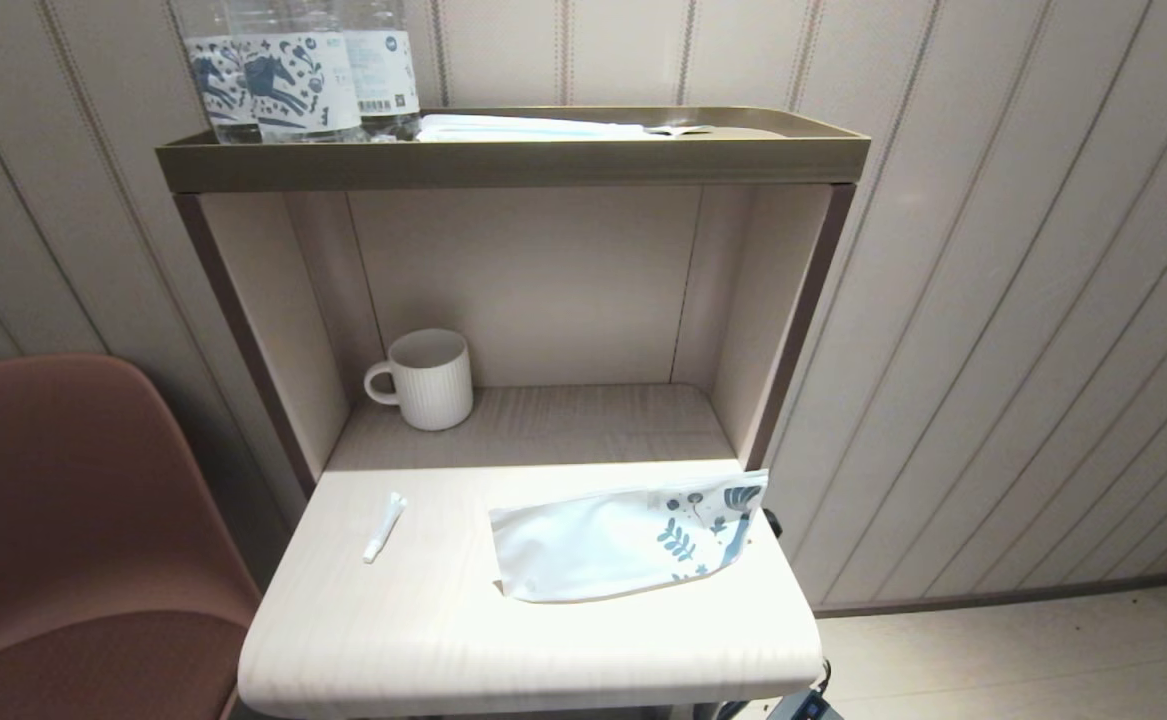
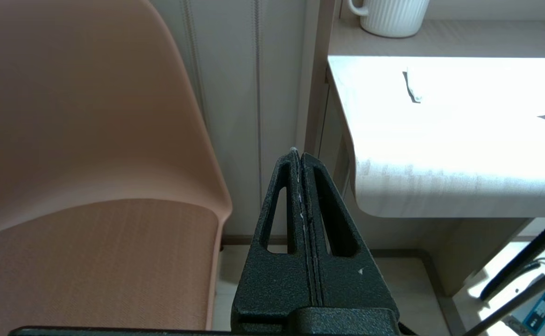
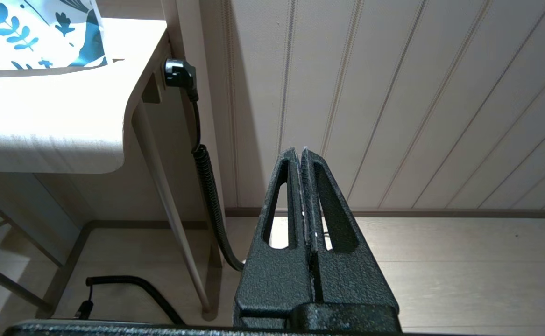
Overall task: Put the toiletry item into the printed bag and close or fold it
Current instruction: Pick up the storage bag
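The toiletry item (image 1: pixel 383 527), a thin white stick packet, lies on the left part of the pale table top (image 1: pixel 423 640); in the left wrist view the toiletry item (image 2: pixel 412 86) is a small glare-washed shape. The printed bag (image 1: pixel 623 537) lies flat to the right of it, blue leaf print toward the table's right edge; its printed end (image 3: pixel 43 32) also shows in the right wrist view. My left gripper (image 2: pixel 299 154) hangs shut and empty below the table's left front corner, beside the chair. My right gripper (image 3: pixel 301 151) hangs shut and empty low to the table's right, facing the wall.
A white ribbed mug (image 1: pixel 425 379) stands in the recess behind the table top. Printed water bottles (image 1: pixel 288 70) and a flat white packet (image 1: pixel 533 127) sit on the top shelf (image 1: pixel 513 160). A brown chair (image 1: pixel 63 540) is at the left. A black plug and coiled cable (image 3: pixel 204 172) hang under the table's right side.
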